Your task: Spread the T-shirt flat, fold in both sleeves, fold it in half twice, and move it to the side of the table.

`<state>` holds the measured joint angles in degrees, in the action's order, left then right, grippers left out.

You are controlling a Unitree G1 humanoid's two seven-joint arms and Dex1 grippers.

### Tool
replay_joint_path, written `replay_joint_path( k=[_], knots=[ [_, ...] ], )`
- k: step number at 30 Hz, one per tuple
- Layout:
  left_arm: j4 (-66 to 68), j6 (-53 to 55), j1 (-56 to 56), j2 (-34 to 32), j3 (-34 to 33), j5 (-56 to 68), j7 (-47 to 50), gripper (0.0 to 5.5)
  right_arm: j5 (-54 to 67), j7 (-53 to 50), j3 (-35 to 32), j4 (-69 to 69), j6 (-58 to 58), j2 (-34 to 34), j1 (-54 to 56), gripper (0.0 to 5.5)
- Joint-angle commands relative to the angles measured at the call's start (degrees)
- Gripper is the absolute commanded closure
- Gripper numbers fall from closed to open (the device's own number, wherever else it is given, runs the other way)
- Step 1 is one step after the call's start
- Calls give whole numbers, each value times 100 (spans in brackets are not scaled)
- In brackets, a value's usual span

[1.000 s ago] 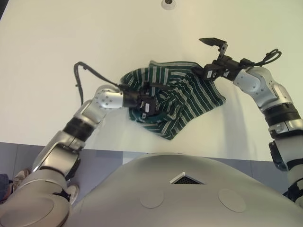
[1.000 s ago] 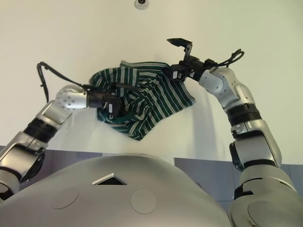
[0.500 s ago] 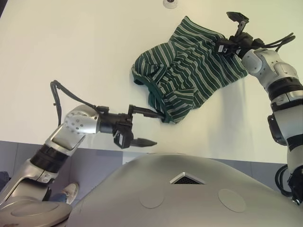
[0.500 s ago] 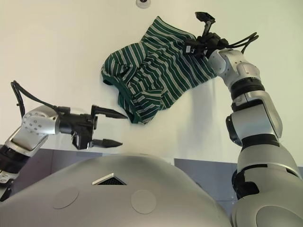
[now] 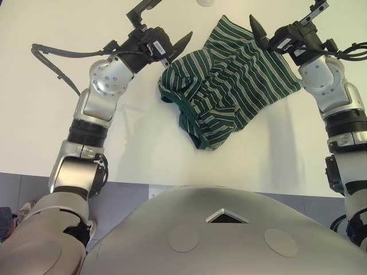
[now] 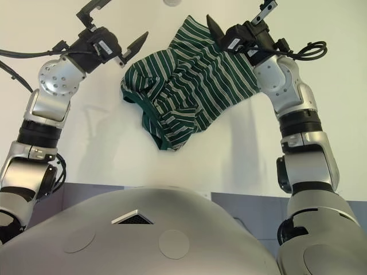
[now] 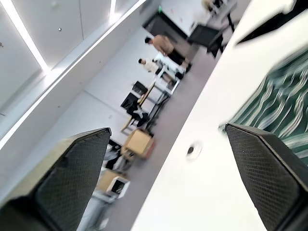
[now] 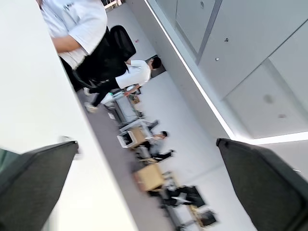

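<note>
Gaping wide and empty, left gripper (image 5: 162, 26) and right gripper (image 5: 287, 17) flank the crumpled T-shirt (image 5: 229, 86).

Green-striped T-shirt (image 5: 229, 86) lies crumpled on the white table (image 5: 69, 137).

White tabletop (image 5: 51, 132), matte, with round grommet (image 7: 192, 150) near far edge. Grey floor (image 5: 126, 192) below near edge. Beyond: white walls (image 7: 96, 101), panelled ceiling (image 8: 240, 53) with long light strips (image 7: 24, 33), desks (image 8: 130, 127), black chair (image 8: 122, 41), cardboard boxes (image 7: 138, 142).
</note>
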<state>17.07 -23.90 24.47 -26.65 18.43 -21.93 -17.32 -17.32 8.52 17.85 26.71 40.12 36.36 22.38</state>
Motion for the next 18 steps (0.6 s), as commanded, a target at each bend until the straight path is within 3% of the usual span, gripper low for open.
replay_joint_path(
  k=[1,4,9,14,18],
  knots=[
    [1660,-173,573,26,994,-1529,497,112,870,2045,793,-1215,-295,455,-986,10],
    [2411,-868,625,277,1606,-1831,374,112,1014,2610,836,-1637,-518,471,-1221,10],
    [3112,-1788,576,121,2264,-2189,224,112,-250,2346,1002,-949,-843,253,-1073,10],
    [2871,-1776,400,-1022,2542,-2904,686,112,-611,2298,866,-611,-937,609,-1169,10],
    [1291,-1307,-131,-2070,1982,-3041,860,112,-1022,2081,842,-180,-1020,846,-1023,10]
  ],
)
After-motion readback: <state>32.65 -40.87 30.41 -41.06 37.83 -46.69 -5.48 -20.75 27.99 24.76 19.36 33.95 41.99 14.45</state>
